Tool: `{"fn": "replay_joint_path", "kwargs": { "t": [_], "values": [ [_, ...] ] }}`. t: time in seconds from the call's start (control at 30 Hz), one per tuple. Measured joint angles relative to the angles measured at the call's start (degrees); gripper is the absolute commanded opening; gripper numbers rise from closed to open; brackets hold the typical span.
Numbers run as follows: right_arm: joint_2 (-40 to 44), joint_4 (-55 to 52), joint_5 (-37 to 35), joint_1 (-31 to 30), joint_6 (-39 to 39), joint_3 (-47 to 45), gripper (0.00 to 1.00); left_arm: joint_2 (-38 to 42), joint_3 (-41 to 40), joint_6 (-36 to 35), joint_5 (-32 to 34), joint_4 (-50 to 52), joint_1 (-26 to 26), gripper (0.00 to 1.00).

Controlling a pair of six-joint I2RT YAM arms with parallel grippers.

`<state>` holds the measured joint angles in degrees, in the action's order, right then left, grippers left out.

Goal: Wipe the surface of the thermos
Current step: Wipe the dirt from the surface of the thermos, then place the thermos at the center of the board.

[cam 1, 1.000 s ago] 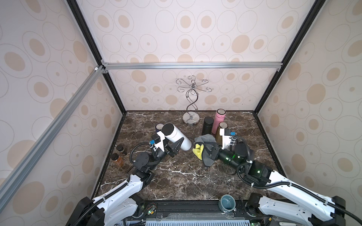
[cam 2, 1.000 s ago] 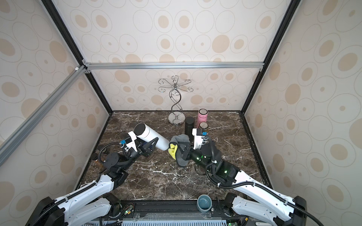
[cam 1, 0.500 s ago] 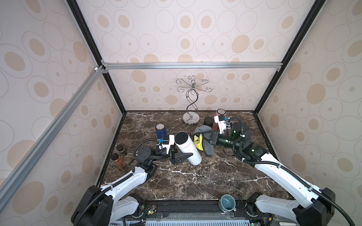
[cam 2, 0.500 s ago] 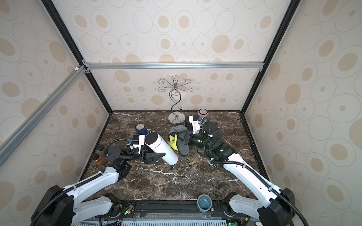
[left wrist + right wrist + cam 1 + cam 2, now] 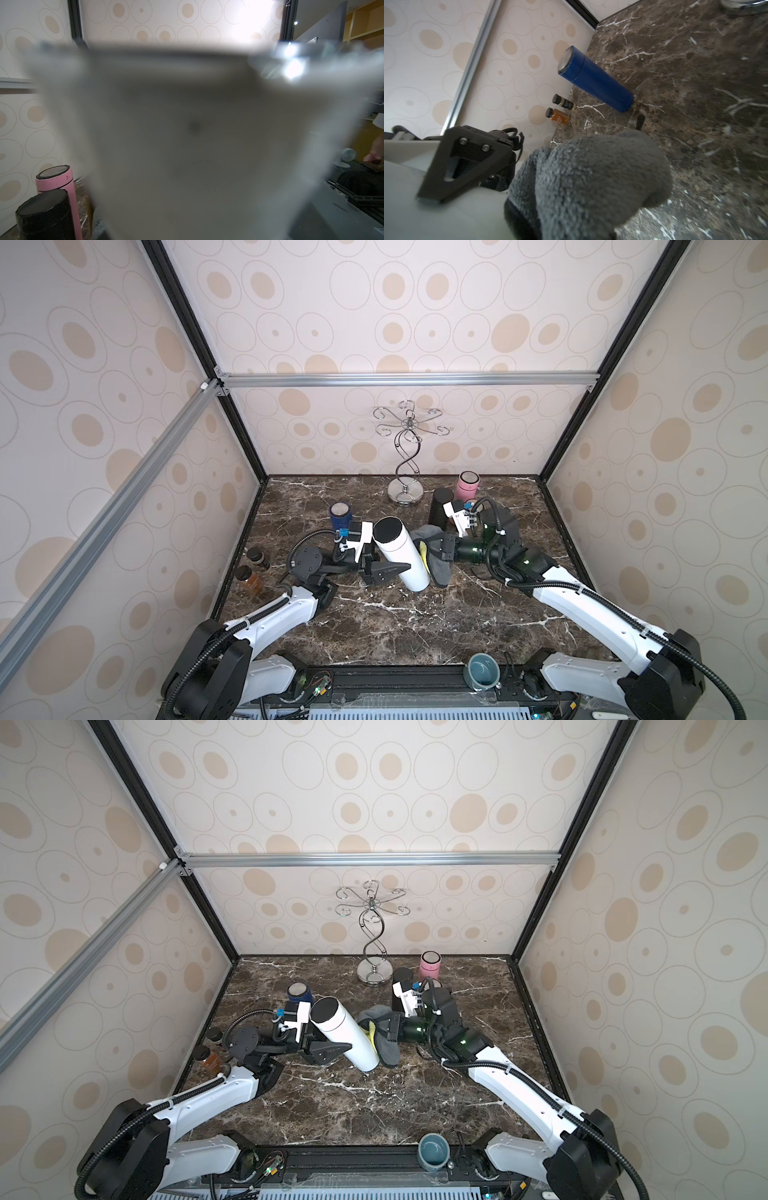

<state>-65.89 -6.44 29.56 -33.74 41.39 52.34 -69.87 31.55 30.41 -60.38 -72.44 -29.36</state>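
Wiping step under way, cloth on metal. Left claw (image 5: 388, 568) clenched round the lower body of the white thermos (image 5: 401, 556), which leans over mid-surface with its dark cap up and toward the back wall; I cannot tell whether its base rests on the marble surface (image 5: 415, 626) or hangs just above it. Right claw (image 5: 445, 549) clamped on a bunched grey cloth (image 5: 436, 568), its yellow face turned to the thermos and pressed against the side facing the right arm. The left wrist view is mostly blurred white, with clear detail only at the edges. Judged next move: drag the cloth along the length of the barrel with steady pressure while the left arm braces against the push, then turn the thermos to offer an unwiped side. The wall under the left claw's fingers stays out of reach without a regrip. Containers: the white thermos is capped, contents unseen. Blue flask (image 5: 340, 514) upright behind the left claw, lid on. Black flask (image 5: 439, 506) and pink flask (image 5: 467, 485) upright near the back, both closed. Two small bottles by the left wall, one dark (image 5: 258, 558), one holding amber liquid (image 5: 248, 576). Teal cup (image 5: 483, 670) on the front rail, looks empty.
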Motion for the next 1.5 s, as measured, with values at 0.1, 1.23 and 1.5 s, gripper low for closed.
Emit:
{"fn": "replay_joint_path", "kwargs": {
  "t": [0.1, 1.23, 1.5],
  "values": [
    [3.0, -6.0, -5.6, 0.0, -2.7, -1.0, 0.00, -0.1, 0.1, -1.2, 1.2, 1.9, 0.0, 0.00],
    [32.9, -23.7, -49.1, 1.4, -0.7, -16.7, 0.00, -34.3, 17.2, -20.2, 50.3, 12.8, -16.4, 0.00],
    [34.3, -24.7, -49.8, 1.6, -0.7, -16.7, 0.00, -39.0, 22.6, -21.9, 53.1, 16.1, -19.0, 0.00]
  ]
}}
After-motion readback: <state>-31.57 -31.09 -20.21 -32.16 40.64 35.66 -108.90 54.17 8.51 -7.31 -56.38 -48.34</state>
